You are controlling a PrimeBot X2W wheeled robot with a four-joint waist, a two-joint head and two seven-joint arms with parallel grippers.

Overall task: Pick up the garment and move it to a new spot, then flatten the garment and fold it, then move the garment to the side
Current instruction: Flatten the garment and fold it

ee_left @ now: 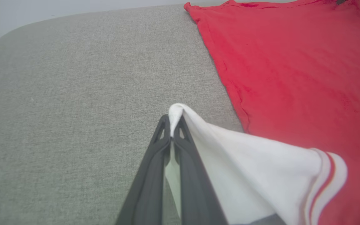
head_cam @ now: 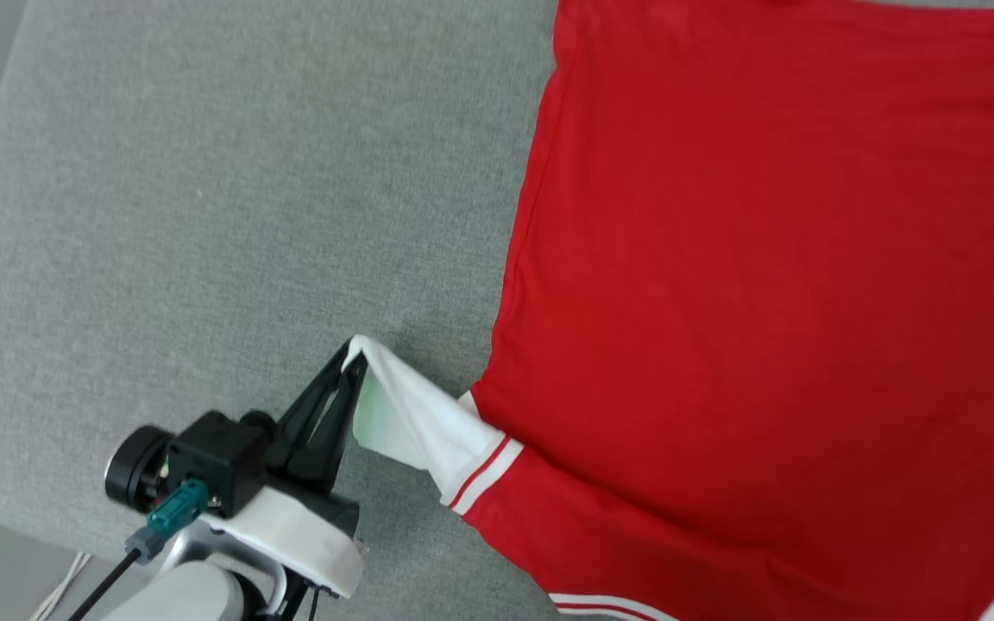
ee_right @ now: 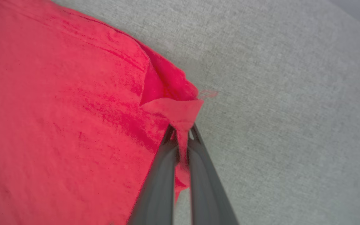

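The garment, a bright red shirt lying plain side up, spreads over the right half of the grey cushion in the head view. Its white sleeve with red-and-white striped trim stretches out to the left. My left gripper is shut on the tip of that sleeve, lifting it slightly; the left wrist view shows the white cloth pinched at my left gripper. In the right wrist view my right gripper is shut on a folded red corner of the garment at its edge.
The grey fabric cushion lies bare to the left of the shirt, with its rounded edge at the far left and lower left. A pale cable hangs below that edge. More grey cushion lies beside the pinched corner.
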